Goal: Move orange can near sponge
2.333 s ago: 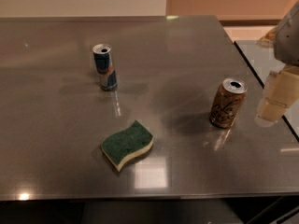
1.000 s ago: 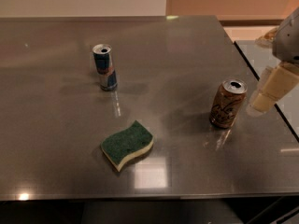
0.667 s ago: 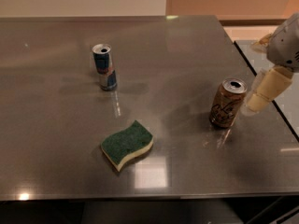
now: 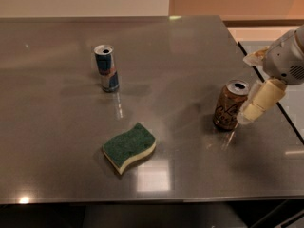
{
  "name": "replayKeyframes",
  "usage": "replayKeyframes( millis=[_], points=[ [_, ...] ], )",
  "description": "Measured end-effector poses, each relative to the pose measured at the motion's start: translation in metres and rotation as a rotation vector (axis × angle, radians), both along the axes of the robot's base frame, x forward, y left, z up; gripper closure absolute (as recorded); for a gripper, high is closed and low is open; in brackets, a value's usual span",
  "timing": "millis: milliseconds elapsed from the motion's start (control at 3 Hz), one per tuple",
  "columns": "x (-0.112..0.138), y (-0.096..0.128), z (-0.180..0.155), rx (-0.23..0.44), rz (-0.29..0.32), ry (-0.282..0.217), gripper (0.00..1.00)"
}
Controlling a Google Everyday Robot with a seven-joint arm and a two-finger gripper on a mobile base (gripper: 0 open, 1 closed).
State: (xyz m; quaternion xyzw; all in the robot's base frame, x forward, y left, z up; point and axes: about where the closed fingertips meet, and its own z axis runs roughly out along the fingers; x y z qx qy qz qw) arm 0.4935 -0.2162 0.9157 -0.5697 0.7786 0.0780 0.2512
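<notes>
The orange can (image 4: 229,105) stands upright on the steel table (image 4: 190,56), right of centre, with its silver top open. The sponge (image 4: 129,147), green top over pale yellow foam, lies flat near the table's front, well to the left of the can. My gripper (image 4: 248,112) comes in from the right edge and sits level with the can's top, right against the can's right side. The white arm housing (image 4: 285,61) is above it. The can is not lifted.
A slim blue-and-silver can (image 4: 106,68) stands upright at the back left, beyond the sponge. The table's right edge (image 4: 266,87) runs just behind my gripper, with a pale floor beyond it. The front edge is close below the sponge.
My gripper has moved left and down, from a gap right of the orange can to right beside it. The can, the sponge and the blue can have not moved.
</notes>
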Motion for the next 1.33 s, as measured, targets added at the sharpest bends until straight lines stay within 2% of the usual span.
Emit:
replayKeyframes(
  millis=[333, 1000, 1333],
  points=[
    [-0.001, 0.006, -0.009, 0.024, 0.021, 0.012, 0.16],
    [0.0, 0.015, -0.011, 0.048, 0.042, 0.023, 0.62],
    [0.006, 0.03, 0.0, 0.06, 0.072, 0.014, 0.87]
  ],
)
